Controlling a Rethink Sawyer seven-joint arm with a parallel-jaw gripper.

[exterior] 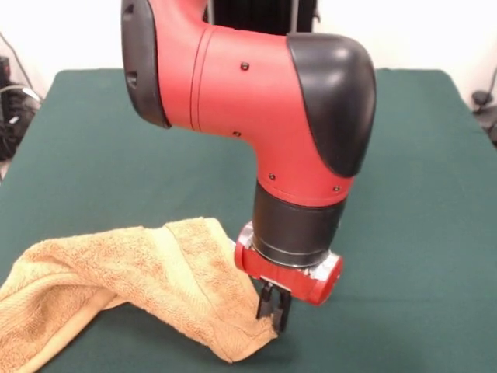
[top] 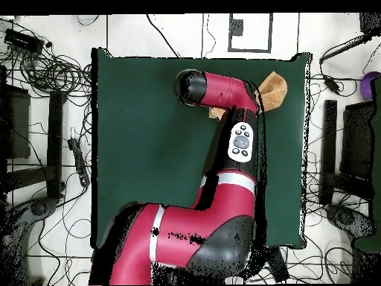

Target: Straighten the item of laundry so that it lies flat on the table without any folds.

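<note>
Golden-orange terry-cloth towel [exterior: 132, 291] lies bunched and folded on the large table covered in dark green felt-like cloth [exterior: 419, 186], at the near left part of it in the front view. The cloth runs in a thick rumpled band from the picture's lower left corner up over a hump and down again to a drooping corner at the bottom centre. A flat woven band crosses the terry near the hump.

The red and black robot arm [exterior: 256, 85] comes down over the table, and its pincer [exterior: 273, 309] — two short dark fingers below a red wrist ring — stands at that drooping towel corner, fingers close together and touching the cloth's edge; whether cloth is nipped between them I cannot tell.

From overhead, the arm hides most of the towel — only a tan patch [top: 274, 91] shows near the table's far right corner, and a smaller bit just left of the forearm.
</note>
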